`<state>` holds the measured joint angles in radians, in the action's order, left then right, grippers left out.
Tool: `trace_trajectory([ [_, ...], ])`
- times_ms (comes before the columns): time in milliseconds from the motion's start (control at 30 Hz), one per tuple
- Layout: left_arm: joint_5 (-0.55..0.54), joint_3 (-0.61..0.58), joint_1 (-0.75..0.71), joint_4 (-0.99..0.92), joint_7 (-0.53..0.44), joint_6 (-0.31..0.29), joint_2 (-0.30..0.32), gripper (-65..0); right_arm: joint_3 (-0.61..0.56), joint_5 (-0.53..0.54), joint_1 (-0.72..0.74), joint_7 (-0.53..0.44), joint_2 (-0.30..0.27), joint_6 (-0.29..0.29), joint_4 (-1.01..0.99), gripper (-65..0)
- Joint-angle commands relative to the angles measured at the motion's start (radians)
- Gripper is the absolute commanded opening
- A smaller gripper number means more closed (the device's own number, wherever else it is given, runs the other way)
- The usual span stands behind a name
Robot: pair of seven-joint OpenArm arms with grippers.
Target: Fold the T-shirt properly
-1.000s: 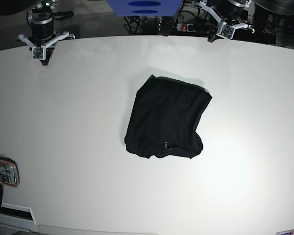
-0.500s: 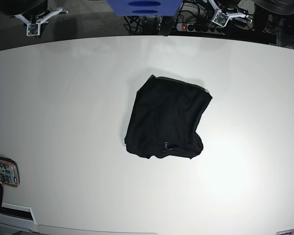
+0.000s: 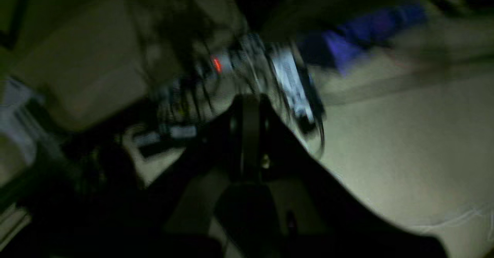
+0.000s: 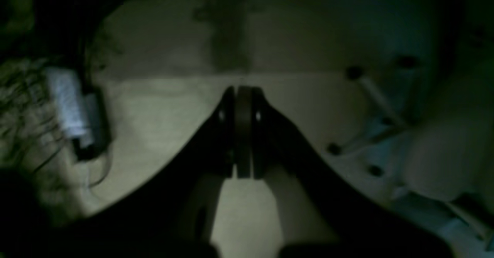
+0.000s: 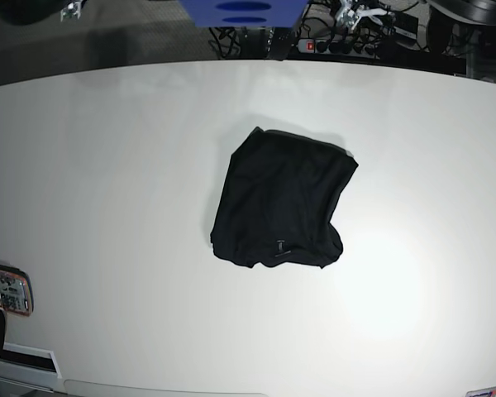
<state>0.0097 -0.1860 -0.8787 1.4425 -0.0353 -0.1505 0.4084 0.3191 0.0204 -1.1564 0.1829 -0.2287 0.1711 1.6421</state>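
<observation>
While folded T-shirt (image 5: 279, 201) lies mid-table (image 5: 107, 165), claws well apart.

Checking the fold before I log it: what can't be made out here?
- T-shirt: base view shows only the top layer; sleeves and under-folds are hidden by the fabric.
- Left wrist view: motion-blurred and dark.
- Right wrist view: dim; no shirt visible.
- Both grippers: cut off at the base view's top edge.

Both arms pulled back beyond table (image 5: 83, 165) far edge.

Dark, tapering hand (image 4: 243, 96) with small screws
</observation>
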Motion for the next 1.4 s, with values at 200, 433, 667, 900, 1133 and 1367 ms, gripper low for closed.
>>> trace_trajectory([
  [200,0.005,-0.185,0.203,-0.36,-0.137,-0.005,0.001,-65.0,-0.056,0.051,0.226,-0.021,-0.008,0.014,-0.236,-65.0],
  [433,0.005,-0.315,0.369,-0.71,-0.266,-0.005,0.001,-65.0,-0.061,0.229,0.379,-0.208,-0.008,0.012,-0.633,-65.0],
  [667,-0.003,-0.488,0.597,-1.155,-0.363,-0.005,-0.061,-65.0,-0.163,0.229,0.602,-0.371,-0.008,0.012,-1.061,-65.0],
  [900,0.006,-0.557,0.675,-1.264,-0.332,-0.005,-0.105,-65.0,-0.248,0.229,0.758,-0.448,0.041,0.009,-1.296,-65.0],
  [1133,0.005,-0.579,0.72,-1.261,-0.11,-0.005,-0.121,-65.0,-0.341,0.234,0.846,-0.415,0.101,0.008,-1.42,-65.0],
  [1367,0.008,-0.579,0.725,-1.264,-0.104,-0.007,-0.121,-65.0,-0.341,0.234,0.846,-0.415,0.18,0.008,-1.42,-65.0],
])
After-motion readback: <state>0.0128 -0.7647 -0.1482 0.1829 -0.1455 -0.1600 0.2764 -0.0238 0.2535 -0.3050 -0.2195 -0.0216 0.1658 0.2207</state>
